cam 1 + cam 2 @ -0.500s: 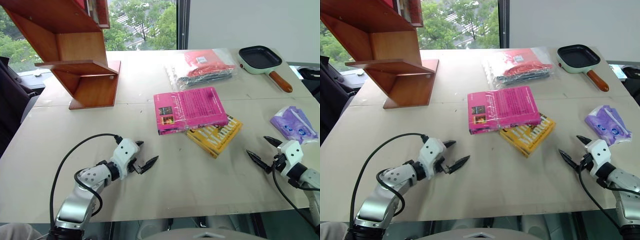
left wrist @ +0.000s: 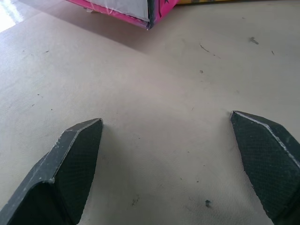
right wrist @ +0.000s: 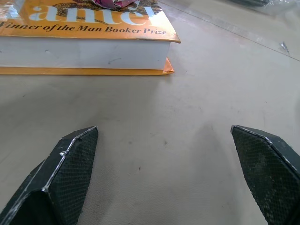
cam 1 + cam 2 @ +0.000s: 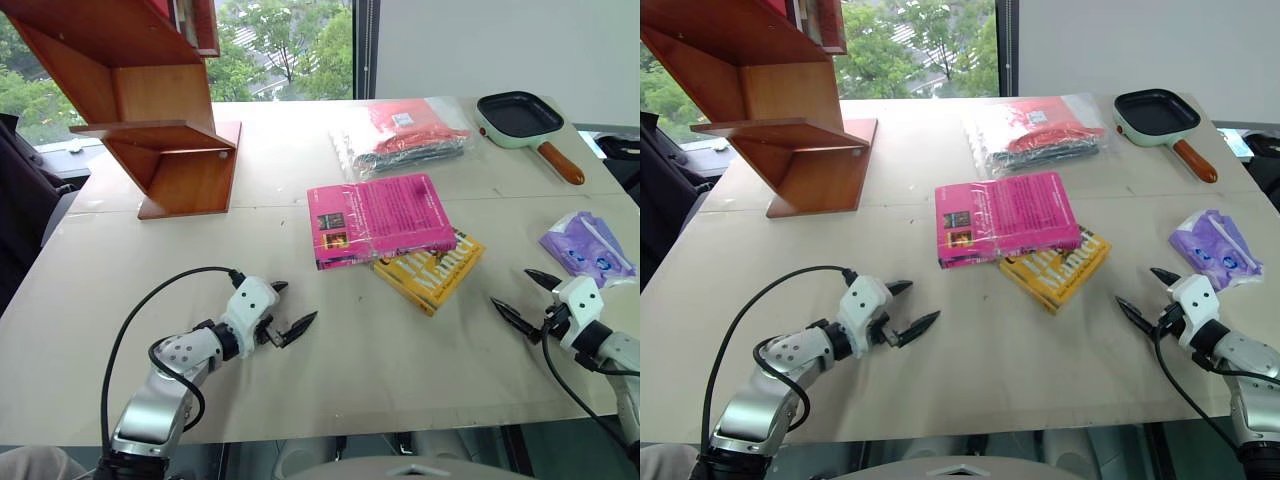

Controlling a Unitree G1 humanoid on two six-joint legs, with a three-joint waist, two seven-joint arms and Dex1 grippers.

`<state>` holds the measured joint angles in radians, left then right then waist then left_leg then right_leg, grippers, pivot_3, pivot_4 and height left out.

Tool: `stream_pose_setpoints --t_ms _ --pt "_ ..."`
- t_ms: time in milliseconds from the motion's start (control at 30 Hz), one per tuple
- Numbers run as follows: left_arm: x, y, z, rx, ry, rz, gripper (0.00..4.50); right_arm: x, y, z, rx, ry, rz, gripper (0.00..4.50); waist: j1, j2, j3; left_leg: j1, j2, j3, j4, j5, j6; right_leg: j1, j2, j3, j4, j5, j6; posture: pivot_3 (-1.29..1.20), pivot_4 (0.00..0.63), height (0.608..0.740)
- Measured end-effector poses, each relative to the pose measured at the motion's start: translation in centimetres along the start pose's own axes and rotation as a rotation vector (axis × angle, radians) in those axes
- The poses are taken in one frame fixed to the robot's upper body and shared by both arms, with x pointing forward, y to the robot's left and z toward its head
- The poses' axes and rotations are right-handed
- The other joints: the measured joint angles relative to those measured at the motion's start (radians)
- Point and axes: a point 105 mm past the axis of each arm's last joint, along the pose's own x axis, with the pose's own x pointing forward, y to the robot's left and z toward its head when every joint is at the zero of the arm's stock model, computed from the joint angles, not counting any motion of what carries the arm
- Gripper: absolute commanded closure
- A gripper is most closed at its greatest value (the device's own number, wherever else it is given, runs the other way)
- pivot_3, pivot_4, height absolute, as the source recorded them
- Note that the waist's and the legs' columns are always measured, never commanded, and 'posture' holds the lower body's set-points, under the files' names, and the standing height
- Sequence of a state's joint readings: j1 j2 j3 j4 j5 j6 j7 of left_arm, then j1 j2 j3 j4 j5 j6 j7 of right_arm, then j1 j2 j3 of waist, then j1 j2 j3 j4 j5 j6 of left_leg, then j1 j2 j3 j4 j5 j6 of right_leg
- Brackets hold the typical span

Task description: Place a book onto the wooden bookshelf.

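- Centrally on the desk point(image 4: 300, 380), the book point(image 4: 385, 217) lies flat, its lower right corner overlapping a yellow book point(image 4: 432, 268) whose cover is mostly hidden.
- Left gripper point(image 4: 283, 311) hovers near the desk's front edge, fingers spread wide, holding nothing, well apart from the book.
- Right gripper point(image 4: 526, 297) likewise stands wide open and empty, near the yellow book.
- Far left, the wooden bookshelf point(image 4: 150, 110) is cut off by the frame; its upper shelves cannot be made out.
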<state>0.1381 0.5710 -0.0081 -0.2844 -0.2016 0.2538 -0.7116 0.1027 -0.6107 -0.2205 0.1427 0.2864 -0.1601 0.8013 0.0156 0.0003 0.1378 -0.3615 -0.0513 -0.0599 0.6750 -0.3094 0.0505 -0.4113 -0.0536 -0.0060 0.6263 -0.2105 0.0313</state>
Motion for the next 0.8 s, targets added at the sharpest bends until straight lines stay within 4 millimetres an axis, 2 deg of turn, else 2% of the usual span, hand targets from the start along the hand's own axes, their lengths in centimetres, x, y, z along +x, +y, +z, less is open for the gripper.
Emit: stream_pose_setpoints --t_ms 300,400,467,533,600,633,667,733,767,800 --pt "-0.1 0.0 0.0 0.008 0.005 -0.006 0.05 0.3 -0.1 0.1 0.002 -0.002 -0.001 0.0 0.0 0.0 0.0 0.0 0.0 0.0 0.0 0.0 0.0 0.0 0.0 0.0 0.0 0.0 0.0 0.0 0.15 0.72" --pt "-0.8 0.0 0.3 0.02 0.011 -0.052 0.0 0.6 -0.4 0.6 0.036 -0.009 -0.003 0.9 -0.004 0.001 0.001 -0.001 0.0 0.0 0.0 0.0 0.0 -0.001 0.0 0.0 0.0 0.0 0.0 0.0 0.15 0.72" --pt "-1.6 0.3 1.0 0.003 0.005 -0.072 0.0 1.2 -1.1 1.4 0.044 -0.024 -0.015 1.81 -0.005 0.001 0.004 -0.001 0.0 0.0 0.0 0.0 0.0 -0.001 0.0 0.0 0.0 0.0 0.0 0.0 0.15 0.72" --pt "-2.8 1.4 2.7 -0.004 -0.024 -0.084 0.0 2.2 -2.4 3.3 0.012 -0.056 -0.029 2.78 -0.004 0.001 0.006 -0.002 0.0 0.0 0.0 0.0 0.0 -0.002 0.0 0.0 0.0 0.0 0.0 0.0 0.15 0.72" --pt "-4.3 3.0 5.2 0.012 -0.047 -0.1 0.0 4.2 -3.9 6.4 -0.045 -0.115 -0.03 3.75 -0.006 0.001 0.007 -0.002 0.0 0.0 0.0 0.002 -0.004 -0.003 0.001 0.0 0.0 0.0 0.0 0.0 0.15 0.72" --pt "-4.6 3.3 5.9 0.022 -0.059 -0.101 0.0 4.5 -4.2 7.2 -0.059 -0.132 -0.033 4.21 -0.005 0.001 0.007 -0.002 0.0 0.0 0.0 0.002 -0.004 -0.003 0.001 0.0 0.0 0.0 0.0 0.0 0.15 0.72" --pt "-5.0 3.4 6.6 0.027 -0.073 -0.111 0.0 5.1 -4.4 7.8 -0.065 -0.146 -0.03 4.37 -0.004 0.0 0.007 -0.002 0.0 0.0 -0.001 0.003 -0.004 -0.002 0.001 0.0 0.0 0.0 0.0 0.0 0.15 0.72" --pt "-5.3 3.3 6.8 0.013 -0.068 -0.144 0.0 6.6 -4.8 8.6 -0.052 -0.155 -0.021 4.37 -0.003 -0.001 0.008 -0.003 0.0 0.0 -0.002 0.003 -0.005 -0.003 0.001 0.0 -0.001 0.002 0.003 0.0 0.15 0.72" --pt "-5.6 3.6 7.5 0.042 -0.055 -0.18 0.0 11.1 -4.8 10.9 -0.026 -0.179 0.022 4.37 -0.022 -0.004 0.017 -0.004 0.0 0.003 -0.002 0.003 -0.006 -0.006 0.001 0.002 0.0 0.002 0.003 0.0 0.15 0.72" --pt "-5.6 3.8 8.1 0.062 -0.065 -0.185 0.0 11.9 -4.6 12.0 -0.041 -0.193 0.036 4.37 -0.026 -0.003 0.02 -0.005 -0.001 0.002 -0.003 0.004 -0.006 -0.007 0.001 0.002 -0.001 0.002 0.002 0.0 0.15 0.72"
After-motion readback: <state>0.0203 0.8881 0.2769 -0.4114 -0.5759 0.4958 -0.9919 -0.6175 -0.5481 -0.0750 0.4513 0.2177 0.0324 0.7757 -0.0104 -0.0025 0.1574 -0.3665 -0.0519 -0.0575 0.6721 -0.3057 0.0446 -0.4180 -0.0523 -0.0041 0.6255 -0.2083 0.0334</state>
